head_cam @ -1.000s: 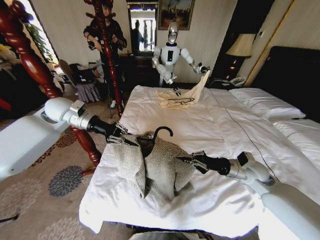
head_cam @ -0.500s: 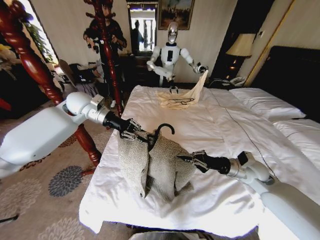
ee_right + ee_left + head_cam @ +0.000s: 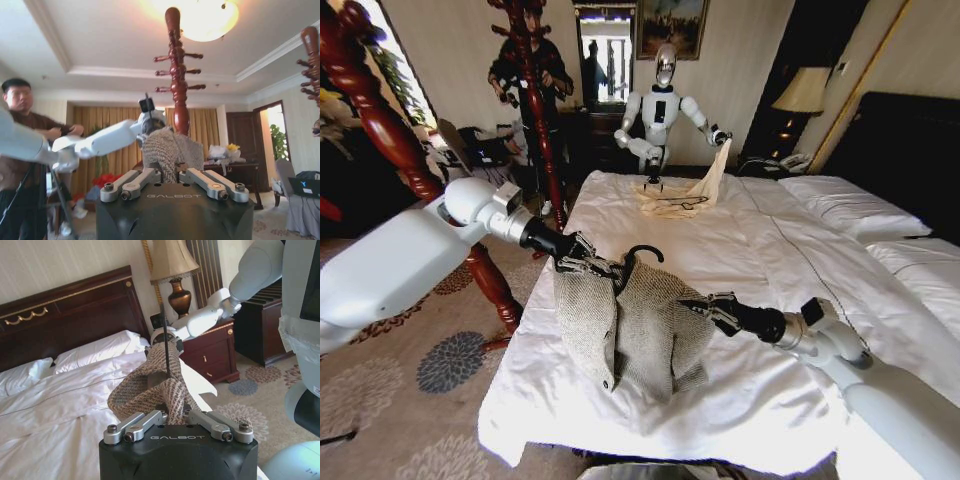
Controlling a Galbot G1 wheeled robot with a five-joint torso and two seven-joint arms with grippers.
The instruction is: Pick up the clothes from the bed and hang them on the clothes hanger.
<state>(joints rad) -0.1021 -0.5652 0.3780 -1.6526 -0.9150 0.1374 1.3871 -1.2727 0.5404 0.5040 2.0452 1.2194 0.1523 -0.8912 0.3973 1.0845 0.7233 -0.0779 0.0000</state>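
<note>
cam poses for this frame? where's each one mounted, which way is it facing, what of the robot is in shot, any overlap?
Head view: on the robot's head, looking forward and down over the white quilted bed; both arms show, left gripper and right gripper holding the grey-beige ribbed knit cardigan on the thin black hanger.
Left wrist view: on the left wrist, facing the dark headboard; own gripper and the right arm show.
Right wrist view: on the right wrist, facing up toward the ceiling; own gripper and the left arm show.
Shared: the cardigan appears in all three.

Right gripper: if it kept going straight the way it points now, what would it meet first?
The cardigan: the right gripper already has its fingers on the fabric. Beyond that, roughly in line, sits the left gripper, though depth is hard to judge.
</note>
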